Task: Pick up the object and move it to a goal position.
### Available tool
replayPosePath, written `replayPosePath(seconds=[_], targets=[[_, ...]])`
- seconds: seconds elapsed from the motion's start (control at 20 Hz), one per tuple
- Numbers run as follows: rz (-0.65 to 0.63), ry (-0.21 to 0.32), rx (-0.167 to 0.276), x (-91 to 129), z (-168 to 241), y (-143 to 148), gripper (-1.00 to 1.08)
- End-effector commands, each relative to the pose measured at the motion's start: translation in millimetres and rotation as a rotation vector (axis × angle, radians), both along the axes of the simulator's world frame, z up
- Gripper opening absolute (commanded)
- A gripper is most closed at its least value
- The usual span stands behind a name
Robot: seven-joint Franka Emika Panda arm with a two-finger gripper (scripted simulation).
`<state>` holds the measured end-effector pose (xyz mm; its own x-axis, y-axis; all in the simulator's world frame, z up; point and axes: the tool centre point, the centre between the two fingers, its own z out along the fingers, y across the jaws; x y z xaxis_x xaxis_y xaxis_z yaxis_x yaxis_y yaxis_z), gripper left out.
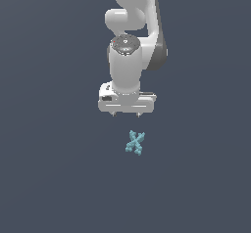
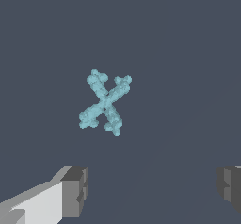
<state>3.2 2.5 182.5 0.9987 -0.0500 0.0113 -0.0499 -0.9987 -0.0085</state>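
- Hovering above the floor [image 1: 49,178], the gripper [image 1: 126,114] had its fingers [image 2: 75,190] spread wide apart, holding nothing
- The object [image 1: 135,143] lay flat on the floor, apart from the gripper and offset toward the exterior view's right of it
- Judged step: approach before the grasp. Doing it well would call for centring over the crossing of the X, then descending with the jaws apart so they close across the arms rather than on a knobbly tip
- The wrist view showed the bumpy surface [image 2: 104,101] and the finger gap clearly; the exterior view alone showed the arm [image 1: 132,21] and the height above the floor
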Motion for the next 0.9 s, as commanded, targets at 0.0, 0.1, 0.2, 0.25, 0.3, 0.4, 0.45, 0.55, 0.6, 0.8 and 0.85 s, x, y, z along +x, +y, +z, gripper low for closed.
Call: replayPosePath(seconds=[0.0,0.1,0.2,0.25,0.3,0.4,0.45,0.55,0.6,0.8,0.85], targets=[[0.000,0.000,0.000,0.0,0.0,0.0,1.00],[0.001,0.003,0.001,-0.9,-0.8,2.5,1.00],[0.004,0.014,0.003,-3.6,-3.3,10.0,1.00],[0.007,0.021,0.005,-5.8,-5.0,15.5,1.00],[0.009,0.028,0.007,-7.9,-6.4,20.5,1.00],[0.014,0.038,0.009,-11.2,-8.1,27.3,1.00],[0.016,0.040,0.009,-12.2,-8.3,28.9,1.00],[0.016,0.040,0.009,-12.3,-8.0,28.5,1.00],[0.015,0.039,0.009,-11.6,-8.2,27.9,1.00],[0.001,0.037,0.009,-7.1,-12.6,28.8,1.00],[-0.005,0.037,0.008,-5.3,-14.6,29.3,1.00]])
